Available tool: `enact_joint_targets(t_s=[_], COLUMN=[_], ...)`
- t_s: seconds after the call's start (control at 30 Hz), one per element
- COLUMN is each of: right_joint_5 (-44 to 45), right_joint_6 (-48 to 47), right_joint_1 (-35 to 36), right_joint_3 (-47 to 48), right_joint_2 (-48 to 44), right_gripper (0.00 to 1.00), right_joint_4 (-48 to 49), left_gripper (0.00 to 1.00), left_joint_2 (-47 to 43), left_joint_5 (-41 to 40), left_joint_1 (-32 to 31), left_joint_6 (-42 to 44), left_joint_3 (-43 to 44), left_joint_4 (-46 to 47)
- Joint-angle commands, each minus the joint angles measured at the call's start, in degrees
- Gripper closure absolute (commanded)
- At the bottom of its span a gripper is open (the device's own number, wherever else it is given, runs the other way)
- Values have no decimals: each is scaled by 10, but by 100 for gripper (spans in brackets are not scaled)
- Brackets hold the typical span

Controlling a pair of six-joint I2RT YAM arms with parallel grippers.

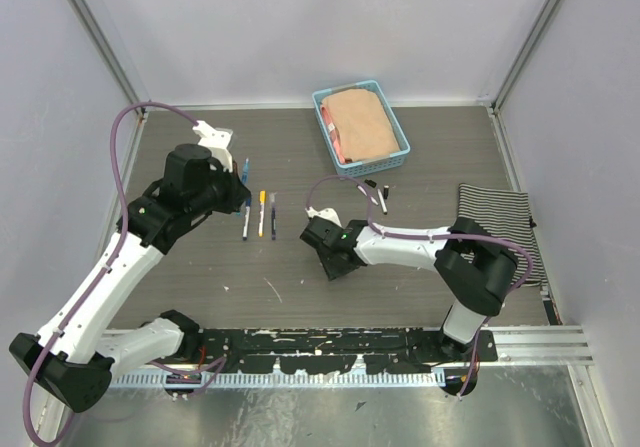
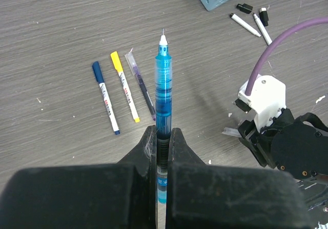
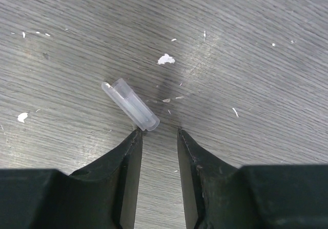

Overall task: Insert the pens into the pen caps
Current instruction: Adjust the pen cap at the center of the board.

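Pens: six counted. The left wrist view shows a blue pen [image 2: 163, 96] pinched between the closed fingers of the left gripper [image 2: 163, 137], tip uncapped. Three capped pens [image 2: 106, 98] lie side by side on the table [image 2: 61, 29]. Two uncapped pens [image 2: 245, 24] lie beside two black caps [image 2: 244, 7]. The right wrist view shows the right gripper [image 3: 159, 134] fingers spread and empty, with one clear cap [image 3: 130, 105] just beyond one fingertip.

My left arm [image 1: 110, 277] and right arm [image 1: 400, 250] carry white link covers between black joint housings. A purple cable [image 2: 284, 35] is routed along each arm. My left end effector [image 2: 163, 132] and right end effector [image 3: 158, 132] each have two matte black, tapered fingers.
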Motion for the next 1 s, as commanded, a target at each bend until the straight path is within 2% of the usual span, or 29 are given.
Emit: enact_joint_targets(t_s=[0.0, 0.4, 0.8, 0.97], right_joint_5=[39, 41, 94, 56], right_joint_6=[15, 27, 45, 40], right_joint_1=[-3, -19, -35, -38], right_joint_3=[11, 49, 93, 94], right_joint_2=[2, 43, 76, 76], right_gripper=[61, 63, 63, 62], right_joint_4=[-16, 7, -12, 16], left_gripper=[100, 100, 100, 100], left_joint_2=[0, 3, 3, 3], left_joint_5=[5, 6, 7, 7], left_joint_1=[4, 6, 7, 9], left_joint_6=[-2, -3, -3, -3], left_joint_3=[-5, -5, -4, -5], left_joint_4=[16, 15, 15, 16])
